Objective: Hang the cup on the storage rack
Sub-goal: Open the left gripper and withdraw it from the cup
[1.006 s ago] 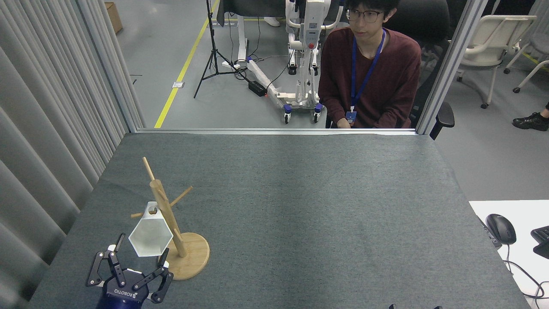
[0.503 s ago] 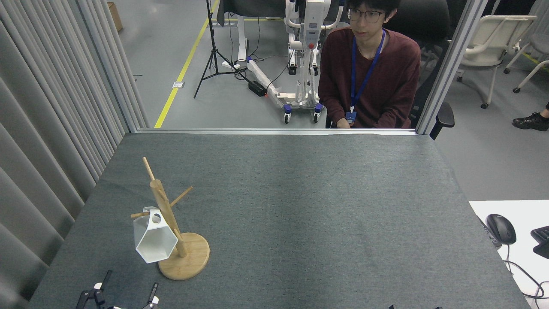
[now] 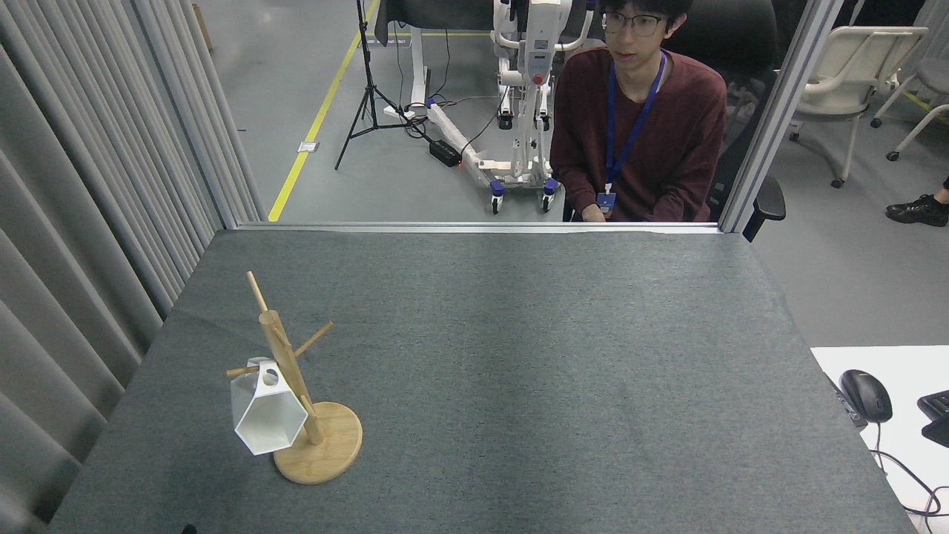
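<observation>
The white faceted cup (image 3: 267, 415) hangs by its holed tab on a left-pointing peg of the storage rack (image 3: 293, 378), mouth tilted down toward me, above the rack's round wooden base (image 3: 326, 452). The rack stands at the near left of the grey table (image 3: 519, 356). Neither gripper shows in the head view; only a tiny dark speck sits at the bottom edge on the left.
A person in a dark red top sits behind the table's far edge (image 3: 637, 126). A grey curtain (image 3: 81, 222) runs along the left side. A black mouse (image 3: 866, 394) lies on a white desk to the right.
My left gripper, open just below the cup a second ago, has drawn back out of the bottom edge of view. The cup swung down and now hangs still on the peg.
</observation>
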`<action>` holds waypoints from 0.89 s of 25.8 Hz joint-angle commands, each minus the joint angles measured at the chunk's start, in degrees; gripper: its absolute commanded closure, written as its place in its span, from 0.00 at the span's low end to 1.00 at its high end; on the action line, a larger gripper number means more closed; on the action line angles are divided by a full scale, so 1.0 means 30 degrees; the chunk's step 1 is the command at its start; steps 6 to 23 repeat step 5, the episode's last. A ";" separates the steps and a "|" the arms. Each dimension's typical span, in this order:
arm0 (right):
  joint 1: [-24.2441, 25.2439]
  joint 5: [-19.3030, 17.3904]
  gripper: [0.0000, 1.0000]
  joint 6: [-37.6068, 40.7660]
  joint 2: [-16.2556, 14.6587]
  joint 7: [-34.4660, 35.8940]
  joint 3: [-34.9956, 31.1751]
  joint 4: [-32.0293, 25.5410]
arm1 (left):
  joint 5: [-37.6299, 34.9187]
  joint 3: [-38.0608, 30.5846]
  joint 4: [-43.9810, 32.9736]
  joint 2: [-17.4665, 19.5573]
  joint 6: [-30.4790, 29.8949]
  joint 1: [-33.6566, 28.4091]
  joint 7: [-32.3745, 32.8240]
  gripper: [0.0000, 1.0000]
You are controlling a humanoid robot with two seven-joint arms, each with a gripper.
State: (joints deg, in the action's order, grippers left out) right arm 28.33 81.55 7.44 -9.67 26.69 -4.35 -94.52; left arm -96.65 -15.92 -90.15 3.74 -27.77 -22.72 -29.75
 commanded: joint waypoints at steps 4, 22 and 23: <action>0.0167 0.0061 0.02 0.0157 0.0002 0.0040 -0.0074 -0.0045 | 0.0926 -0.0086 -0.1501 0.0190 -0.0060 -0.0336 0.0279 0.01; 0.0138 0.0208 0.02 0.0157 -0.0056 0.0099 -0.0074 -0.0016 | 0.1190 -0.0115 -0.1794 0.0219 -0.0031 -0.0424 0.0514 0.01; 0.0138 0.0208 0.02 0.0157 -0.0056 0.0099 -0.0074 -0.0016 | 0.1190 -0.0115 -0.1794 0.0219 -0.0031 -0.0424 0.0514 0.01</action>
